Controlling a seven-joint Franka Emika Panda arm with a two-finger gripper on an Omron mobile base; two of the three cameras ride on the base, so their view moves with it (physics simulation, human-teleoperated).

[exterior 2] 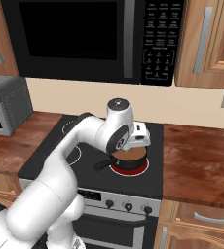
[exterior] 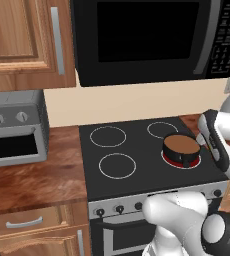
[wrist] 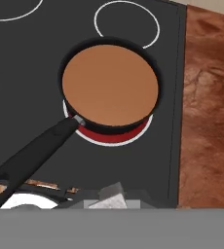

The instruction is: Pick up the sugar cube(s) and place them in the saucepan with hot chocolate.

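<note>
Saucepan (wrist: 109, 87), dark, upright on glowing red burner (wrist: 115, 135), brown liquid flat; whitish sugar cube (wrist: 112, 196) at the jaws, short of pan.

Home kitchen: stove (exterior: 137, 150), microwave (exterior: 147, 37), wood cabinets (exterior: 22, 40), toaster oven (exterior: 14, 130).

The arm (exterior 2: 60, 180) is being rendered in glossy white, its links thick, rounded and tube-like. Dark grey to black is being shown at the joints — a round black end cap (exterior: 221, 232) near the base and a dark disc (exterior 2: 118, 103) atop the upper joint. A black band (exterior: 214, 137) is being seen along one white link — no cables are being shown.
</note>
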